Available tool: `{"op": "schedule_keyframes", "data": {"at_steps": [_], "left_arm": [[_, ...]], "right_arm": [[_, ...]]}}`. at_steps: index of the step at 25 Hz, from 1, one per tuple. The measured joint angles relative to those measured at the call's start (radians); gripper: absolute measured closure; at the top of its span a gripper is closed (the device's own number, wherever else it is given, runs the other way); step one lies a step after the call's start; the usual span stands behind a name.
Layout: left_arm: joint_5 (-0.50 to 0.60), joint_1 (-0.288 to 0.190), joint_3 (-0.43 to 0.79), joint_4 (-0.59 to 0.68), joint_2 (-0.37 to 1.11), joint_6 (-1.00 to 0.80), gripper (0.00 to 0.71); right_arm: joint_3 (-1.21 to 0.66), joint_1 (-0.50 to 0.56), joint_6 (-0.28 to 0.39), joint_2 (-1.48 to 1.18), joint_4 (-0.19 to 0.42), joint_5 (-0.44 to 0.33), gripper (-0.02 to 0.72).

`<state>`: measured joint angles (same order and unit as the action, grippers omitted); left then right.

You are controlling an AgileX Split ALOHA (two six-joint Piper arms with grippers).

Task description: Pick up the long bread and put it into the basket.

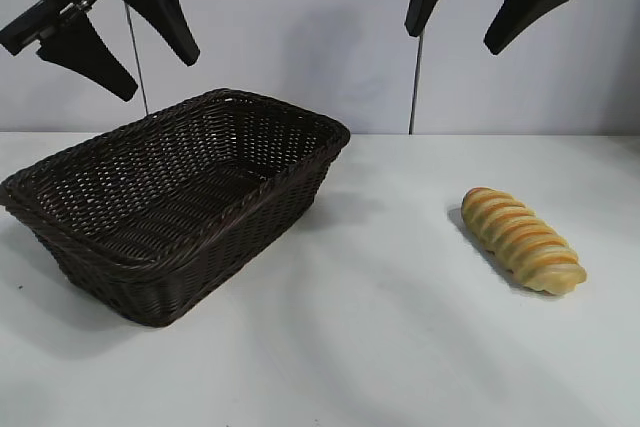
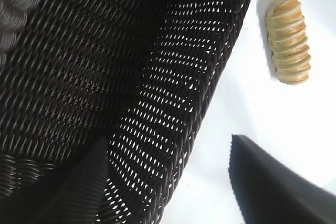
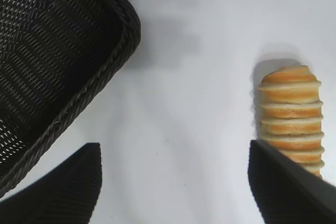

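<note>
The long bread (image 1: 522,240), a golden-tan ridged loaf with orange stripes, lies on the white table at the right; it also shows as the loaf (image 2: 288,39) in the left wrist view and the loaf (image 3: 291,115) in the right wrist view. The dark brown wicker basket (image 1: 90,237) stands at the left and holds nothing. My left gripper (image 1: 125,42) hangs open high above the basket's back left. My right gripper (image 1: 470,19) hangs open high above the table, behind the bread. Nothing sits between either pair of fingers.
The white table (image 1: 380,347) stretches between the basket and the bread. A pale wall stands behind, with two thin vertical rods (image 1: 413,82) in front of it.
</note>
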<state>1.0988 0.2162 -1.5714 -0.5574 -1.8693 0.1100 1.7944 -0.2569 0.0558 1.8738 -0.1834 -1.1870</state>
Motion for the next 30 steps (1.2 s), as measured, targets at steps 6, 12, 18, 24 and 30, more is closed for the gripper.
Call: {"op": "schedule_keyframes", "data": {"at_steps": [6,12,18,24,30], "left_arm": [[0.019,0.000,0.000,0.002,0.000,-0.064,0.226],[0.089,0.000,0.000,0.022,0.000,-0.131,0.226],[0.112,0.000,0.021,0.030,0.032,-0.147,0.228],[0.053,0.000,0.143,0.038,0.146,-0.197,0.230],[-0.084,0.000,0.361,0.074,0.277,-0.316,0.230]], "right_arm": [[0.000,0.000,0.000,0.000,0.000,0.001,0.146],[0.000,0.000,0.000,0.000,0.000,0.001,0.146],[0.000,0.000,0.000,0.000,0.000,0.001,0.146],[0.000,0.000,0.000,0.000,0.000,0.001,0.146],[0.000,0.000,0.000,0.000,0.000,0.001,0.146]]}}
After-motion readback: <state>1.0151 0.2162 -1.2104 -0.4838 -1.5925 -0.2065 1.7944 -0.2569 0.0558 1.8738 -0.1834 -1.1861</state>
